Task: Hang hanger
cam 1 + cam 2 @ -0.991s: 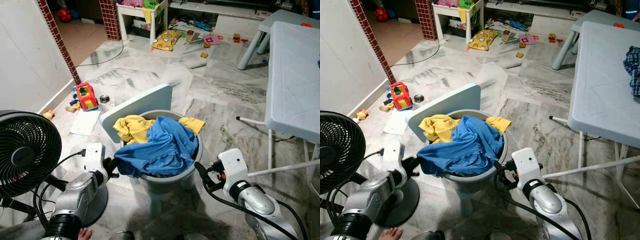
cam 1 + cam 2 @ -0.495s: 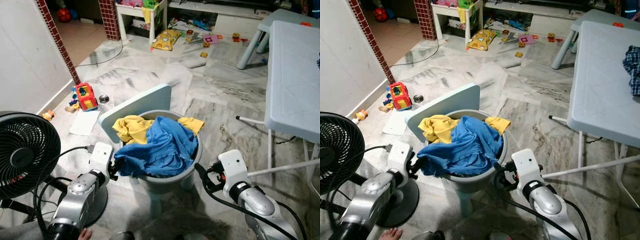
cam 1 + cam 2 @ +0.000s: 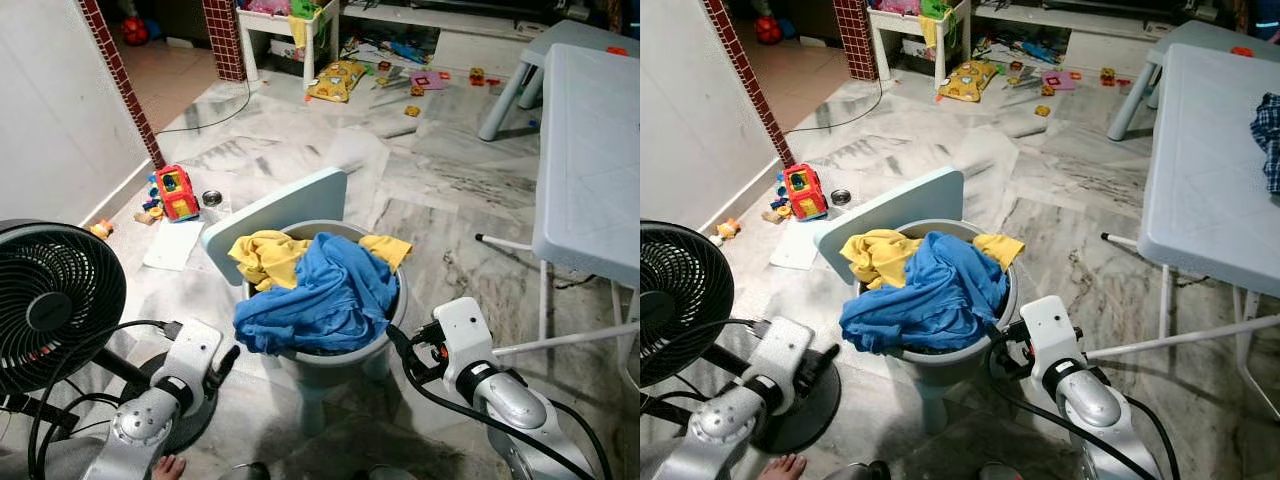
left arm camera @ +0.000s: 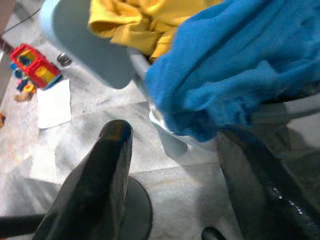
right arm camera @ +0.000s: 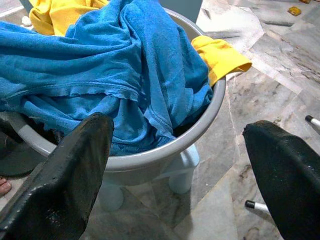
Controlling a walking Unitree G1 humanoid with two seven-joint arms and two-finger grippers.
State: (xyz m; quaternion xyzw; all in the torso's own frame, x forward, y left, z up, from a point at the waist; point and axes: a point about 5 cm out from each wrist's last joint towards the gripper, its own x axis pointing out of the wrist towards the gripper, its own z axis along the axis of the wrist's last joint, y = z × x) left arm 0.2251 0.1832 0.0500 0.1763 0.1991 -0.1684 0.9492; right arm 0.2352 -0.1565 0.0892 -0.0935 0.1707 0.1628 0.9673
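A grey basin (image 3: 385,335) stands on a small pale-blue chair (image 3: 275,205) straight ahead of me. It is heaped with a blue garment (image 3: 325,290) and a yellow one (image 3: 265,255); the blue one spills over the near rim. My left gripper (image 3: 226,364) hangs open, low on the basin's left side and apart from the cloth; in the left wrist view its fingers (image 4: 100,175) stand spread before the blue garment (image 4: 235,75). My right gripper (image 3: 398,348) is open just off the basin's right rim, with nothing between its fingers (image 5: 65,170).
A black floor fan (image 3: 50,300) stands close on my left, its cable by the left arm. A white folding table (image 3: 590,150) holding a checked cloth (image 3: 1268,130) fills the right. A red toy (image 3: 175,192) and other toys litter the marble floor. A person's toes (image 3: 168,466) are beside the fan base.
My left gripper has moved up and back from the basin's left rim and the blue garment's edge. The right arm has hardly moved.
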